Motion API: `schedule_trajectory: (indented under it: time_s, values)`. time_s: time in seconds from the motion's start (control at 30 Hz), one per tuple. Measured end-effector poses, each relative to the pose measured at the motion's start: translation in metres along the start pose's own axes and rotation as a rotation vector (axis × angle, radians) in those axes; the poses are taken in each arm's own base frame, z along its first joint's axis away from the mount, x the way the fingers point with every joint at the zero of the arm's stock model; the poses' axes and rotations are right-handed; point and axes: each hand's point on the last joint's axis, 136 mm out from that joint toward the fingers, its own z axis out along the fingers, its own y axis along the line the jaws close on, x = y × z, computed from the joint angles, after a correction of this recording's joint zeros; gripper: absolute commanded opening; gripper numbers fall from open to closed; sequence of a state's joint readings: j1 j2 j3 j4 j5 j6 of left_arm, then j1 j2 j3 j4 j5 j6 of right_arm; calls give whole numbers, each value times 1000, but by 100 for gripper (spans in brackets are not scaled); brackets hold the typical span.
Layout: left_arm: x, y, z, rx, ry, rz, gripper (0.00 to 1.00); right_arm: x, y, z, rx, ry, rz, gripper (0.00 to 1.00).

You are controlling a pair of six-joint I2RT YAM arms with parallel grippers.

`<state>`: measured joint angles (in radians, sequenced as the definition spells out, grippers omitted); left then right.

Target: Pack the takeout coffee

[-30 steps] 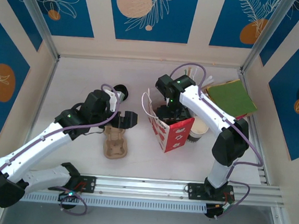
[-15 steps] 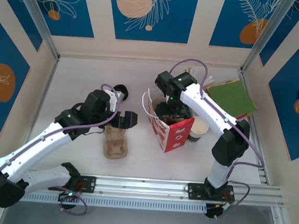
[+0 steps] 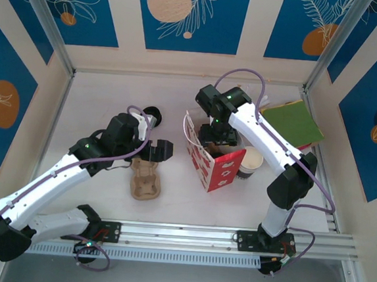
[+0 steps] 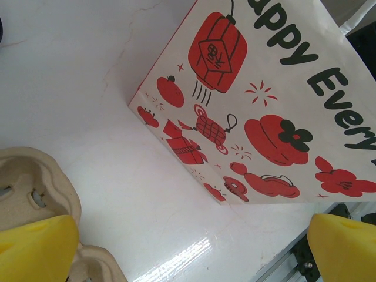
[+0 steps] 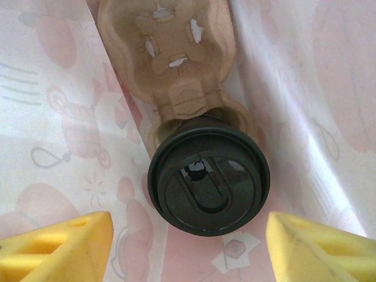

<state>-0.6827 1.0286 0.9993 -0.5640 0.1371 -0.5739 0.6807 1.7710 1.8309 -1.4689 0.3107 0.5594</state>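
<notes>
The takeout coffee (image 5: 208,182) shows its round black lid from above; it stands in a cardboard carrier (image 5: 170,53) inside the red-and-white paper bag (image 3: 222,167). My right gripper (image 5: 188,247) hovers over the bag's mouth, and in the top view the right gripper (image 3: 217,135) hides the cup. Its yellow fingers (image 5: 59,247) stand apart on either side of the lid without touching it. My left gripper (image 3: 161,150) is open just left of the bag (image 4: 264,100), holding nothing, with its fingers (image 4: 35,247) over a second cardboard carrier (image 4: 29,182).
A lidless paper cup (image 3: 251,161) stands right of the bag. A green pad (image 3: 294,124) lies at the back right. A loose black lid (image 3: 152,113) sits behind the left arm. The empty carrier (image 3: 145,180) lies near the table's front.
My right wrist has risen slightly and shifted toward the back above the bag. The left arm has not moved.
</notes>
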Motion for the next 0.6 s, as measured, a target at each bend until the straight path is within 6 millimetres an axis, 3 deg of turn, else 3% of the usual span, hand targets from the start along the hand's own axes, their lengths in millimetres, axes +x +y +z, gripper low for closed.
schedule_trajectory:
  time_s: [0.3,0.6]
  values:
    - [0,0,0,-1,1,0,100,-2,3,-10,-9,-21,4,62]
    - [1,5,0,-25,0,-2,100,-11,9,-39,-28,-106,9,58]
